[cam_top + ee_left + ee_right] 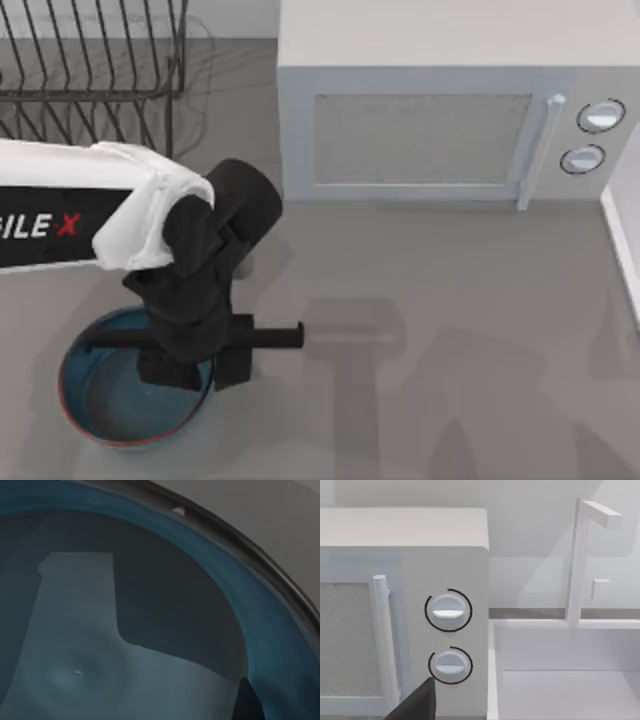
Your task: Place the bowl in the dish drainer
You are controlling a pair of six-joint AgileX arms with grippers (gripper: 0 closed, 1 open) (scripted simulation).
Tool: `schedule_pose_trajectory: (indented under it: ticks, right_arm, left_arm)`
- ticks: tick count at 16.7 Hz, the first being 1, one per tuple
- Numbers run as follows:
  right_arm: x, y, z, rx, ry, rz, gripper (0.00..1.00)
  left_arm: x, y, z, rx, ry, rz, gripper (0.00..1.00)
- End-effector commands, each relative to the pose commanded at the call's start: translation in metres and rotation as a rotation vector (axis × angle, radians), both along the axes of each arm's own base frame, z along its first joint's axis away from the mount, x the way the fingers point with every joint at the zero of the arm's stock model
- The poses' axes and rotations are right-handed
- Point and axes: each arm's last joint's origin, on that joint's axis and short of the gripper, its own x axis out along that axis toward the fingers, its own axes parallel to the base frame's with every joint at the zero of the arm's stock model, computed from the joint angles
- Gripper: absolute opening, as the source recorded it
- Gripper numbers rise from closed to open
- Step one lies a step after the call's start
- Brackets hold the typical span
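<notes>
The blue bowl [110, 400] with its reddish-brown rim sits on the table at the front left. My left gripper [205, 368] hangs right over the bowl's right side, at its rim, and covers that part. In the left wrist view the bowl's greyish-blue inside [100, 670] is very close, with the gripper's shadow across it. The black wire dish drainer [90, 60] stands at the back left, behind my left arm. A dark tip of my right gripper [415, 707] shows in the right wrist view, in front of the microwave's knobs.
A white microwave [430, 130] stands at the back centre, its door handle and two knobs [600, 115] on the right. A white basin edge [625, 230] runs along the right side, and a tall white post [575, 565] rises behind the basin.
</notes>
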Motion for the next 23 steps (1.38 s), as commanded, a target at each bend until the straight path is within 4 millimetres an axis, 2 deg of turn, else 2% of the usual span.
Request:
schedule_pose_trajectory:
  ticks: [8, 11, 13, 16, 20, 23]
  right_arm:
    - [0.000, 0.000, 0.000, 0.000, 0.000, 0.000, 1.00]
    - [0.000, 0.000, 0.000, 0.000, 0.000, 0.000, 1.00]
    - [0.000, 0.000, 0.000, 0.000, 0.000, 0.000, 1.00]
    - [0.000, 0.000, 0.000, 0.000, 0.000, 0.000, 1.00]
    - [0.000, 0.000, 0.000, 0.000, 0.000, 0.000, 1.00]
    - [0.000, 0.000, 0.000, 0.000, 0.000, 0.000, 1.00]
  left_arm:
    - [0.000, 0.000, 0.001, -0.002, -0.002, 0.000, 0.00]
    - [0.006, -0.005, 0.017, -0.002, -0.002, 0.001, 0.00]
    - [0.014, -0.011, 0.041, -0.004, -0.005, 0.004, 0.00]
    - [0.018, -0.014, 0.089, 0.010, 0.015, 0.007, 0.00]
    - [0.011, -0.009, 0.158, 0.019, 0.027, 0.003, 0.00]
    - [0.002, -0.002, 0.194, 0.003, 0.005, 0.001, 0.00]
